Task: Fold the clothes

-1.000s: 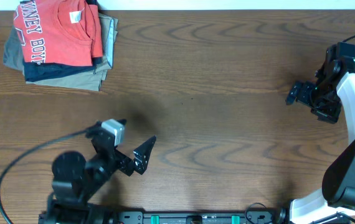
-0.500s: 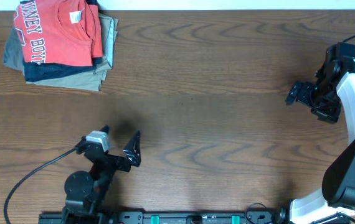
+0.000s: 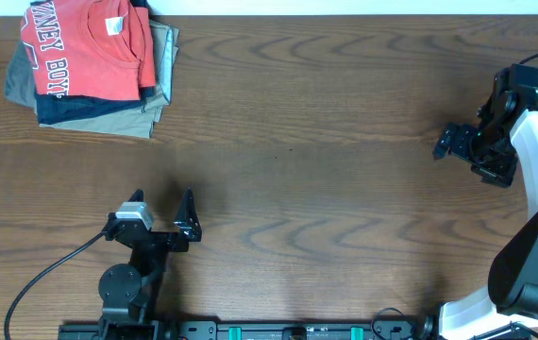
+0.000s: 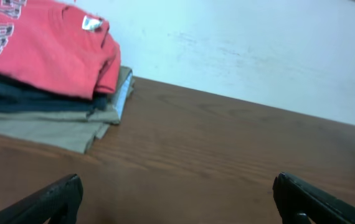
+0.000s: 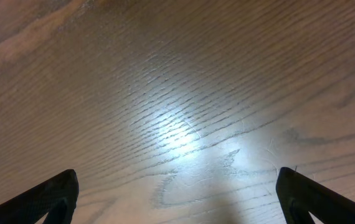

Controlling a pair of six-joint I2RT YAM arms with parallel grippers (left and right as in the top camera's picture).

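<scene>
Left end effector [image 3: 162, 198], wide and empty, is nearer the T-shirt [image 3: 90, 47], which lies ahead and slightly left. Right end effector [image 3: 445, 142], also wide, is well apart from the T-shirt.

Dark wood-grain table [image 3: 326, 142], a stack of folded garments [image 3: 109, 121] (khaki lowest) at its far-left corner.

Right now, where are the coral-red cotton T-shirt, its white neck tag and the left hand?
coral-red cotton T-shirt [image 3: 88, 52]: overhead view, folded front.
white neck tag [image 3: 113, 25]: overhead view, middle.
left hand [image 3: 161, 196]: overhead view, between fingertips.
</scene>
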